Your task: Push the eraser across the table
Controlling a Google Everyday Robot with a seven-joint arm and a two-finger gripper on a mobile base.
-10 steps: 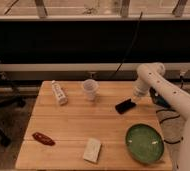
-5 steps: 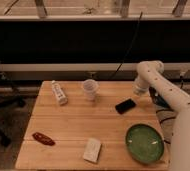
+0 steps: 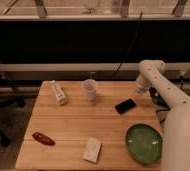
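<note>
Nearest the camera, a pale block (image 3: 92, 149) and a green plate (image 3: 144, 144) were seen at the front of the table (image 3: 73, 122), with a red object (image 3: 43, 138) to the left; none of these had been disturbed. Further in, the eraser (image 3: 125, 105) was found lying flat on the right half of the table. It lay a little beyond the plate and apart from it, at much the same spot and angle as a second before. Beyond it, a cup (image 3: 90, 90) and a white carton (image 3: 59, 93) were left standing in the far row.

Farthest back, the hand (image 3: 140, 90) was held at the far right edge, just past the eraser's far end. A second earlier it had been set slightly higher and already clear of the eraser; it had since been drawn down and back a little, and a gap was still left between them. Whether the hand was apart or together could not be told. Contact was judged to have been lost or not yet made, and nearly the whole push across the table was judged to be left undone.
</note>
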